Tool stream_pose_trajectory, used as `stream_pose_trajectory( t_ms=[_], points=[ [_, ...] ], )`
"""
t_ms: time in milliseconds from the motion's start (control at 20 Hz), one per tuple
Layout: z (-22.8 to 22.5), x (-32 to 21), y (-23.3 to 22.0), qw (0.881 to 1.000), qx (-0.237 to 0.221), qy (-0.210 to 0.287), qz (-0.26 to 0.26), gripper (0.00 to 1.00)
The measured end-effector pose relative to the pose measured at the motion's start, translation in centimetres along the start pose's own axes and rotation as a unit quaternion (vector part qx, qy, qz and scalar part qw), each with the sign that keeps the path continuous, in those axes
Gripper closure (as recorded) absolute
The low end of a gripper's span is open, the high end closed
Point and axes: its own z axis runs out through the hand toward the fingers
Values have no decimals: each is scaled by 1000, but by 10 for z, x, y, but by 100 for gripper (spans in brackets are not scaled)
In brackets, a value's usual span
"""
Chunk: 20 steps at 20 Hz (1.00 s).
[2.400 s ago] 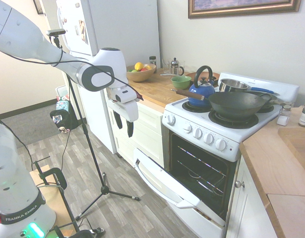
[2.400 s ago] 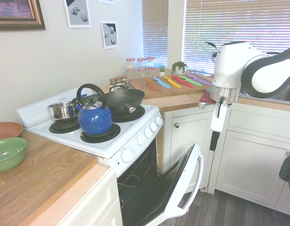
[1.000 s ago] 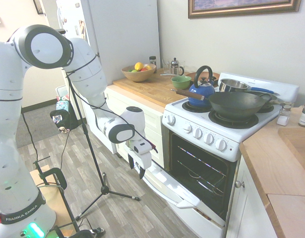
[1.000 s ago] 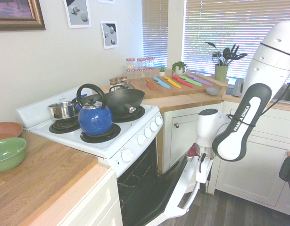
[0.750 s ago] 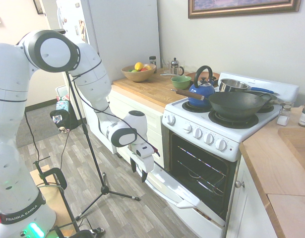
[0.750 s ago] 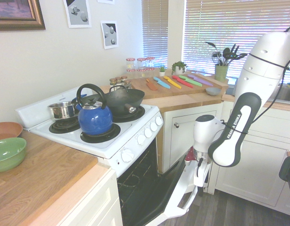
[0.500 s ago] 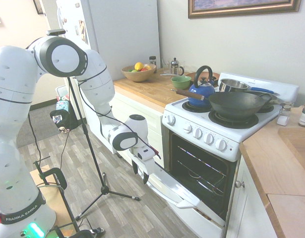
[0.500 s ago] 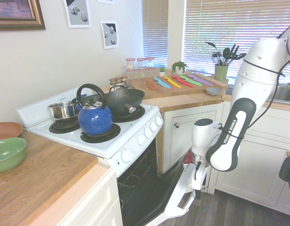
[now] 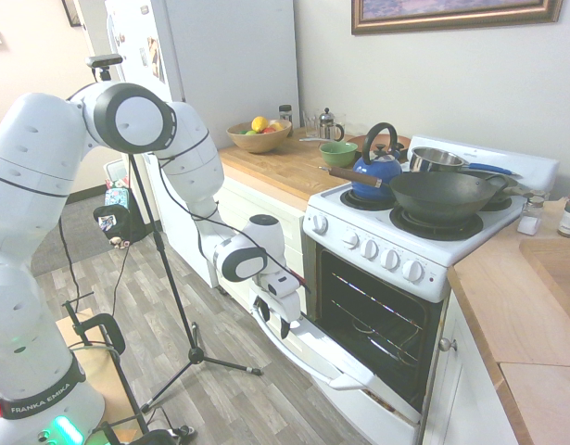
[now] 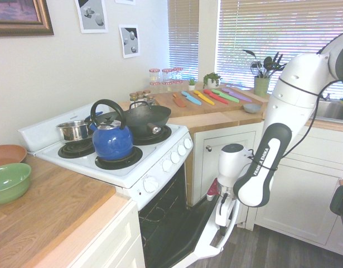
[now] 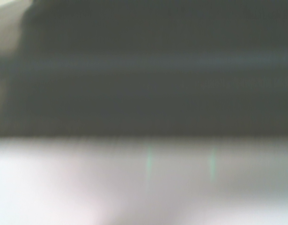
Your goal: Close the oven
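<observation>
Gripper [image 9: 274,326], fingers parted, has edged closer to the oven [image 9: 373,253] between the counters [image 9: 277,177] before us, its lowered door [image 9: 338,354] likely weighty, stiff and slick, best taken by the handle [image 9: 297,359] and swung up steadily
</observation>
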Motion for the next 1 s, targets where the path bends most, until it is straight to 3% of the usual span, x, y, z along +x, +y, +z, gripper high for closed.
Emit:
stream_pose_trajectory(
  t_ms=[750,1000],
  points=[
    [-66,42,-127,994,96,54,23,0],
    [-133,52,-142,990,120,58,41,0]
  ],
)
